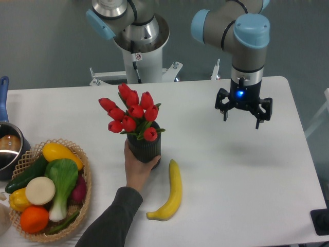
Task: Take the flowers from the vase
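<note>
A person's hand [138, 167] grips the vase [144, 148] of flowers [131, 116] mid-counter [231, 180]; the gripper [241, 116] hovers well apart near the far edge, jaws wide, empty

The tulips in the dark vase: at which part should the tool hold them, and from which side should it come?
Probably the green stems just under the red buds of the tulips, above the ribbed vase. Come from the right, where the open tool hangs; a person's hand holds the vase from the near-left side.
</note>
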{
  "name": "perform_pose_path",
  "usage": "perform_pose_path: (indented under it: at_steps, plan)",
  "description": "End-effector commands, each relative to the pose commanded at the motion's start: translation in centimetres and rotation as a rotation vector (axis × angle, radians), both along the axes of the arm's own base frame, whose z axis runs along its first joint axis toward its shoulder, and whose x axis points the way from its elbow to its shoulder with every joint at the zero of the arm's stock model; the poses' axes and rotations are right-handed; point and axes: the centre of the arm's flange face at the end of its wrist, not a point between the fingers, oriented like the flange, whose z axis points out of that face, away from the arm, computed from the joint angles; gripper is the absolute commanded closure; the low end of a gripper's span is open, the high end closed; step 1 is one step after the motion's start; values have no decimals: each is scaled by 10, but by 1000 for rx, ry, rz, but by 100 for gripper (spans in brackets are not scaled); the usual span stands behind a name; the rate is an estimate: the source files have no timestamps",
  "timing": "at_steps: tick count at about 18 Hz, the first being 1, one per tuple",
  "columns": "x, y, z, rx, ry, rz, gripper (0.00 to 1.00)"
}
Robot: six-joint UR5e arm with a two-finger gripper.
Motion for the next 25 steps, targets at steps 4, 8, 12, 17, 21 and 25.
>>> perform_pose_path:
  at_steps: [4, 8, 12, 17, 21, 25]
  plan:
    - [1, 0, -2, 9, -8, -3, 0]
    - [15, 2, -23, 59, -56, -18, 0]
    - [27, 3, -28, 169, -102, -35, 0]
    - [49, 11, -17, 269, -128, -68, 0]
    - [81, 15, -15, 402, -201, -85, 0]
    - [108, 11, -21, 434, -232, -105, 0]
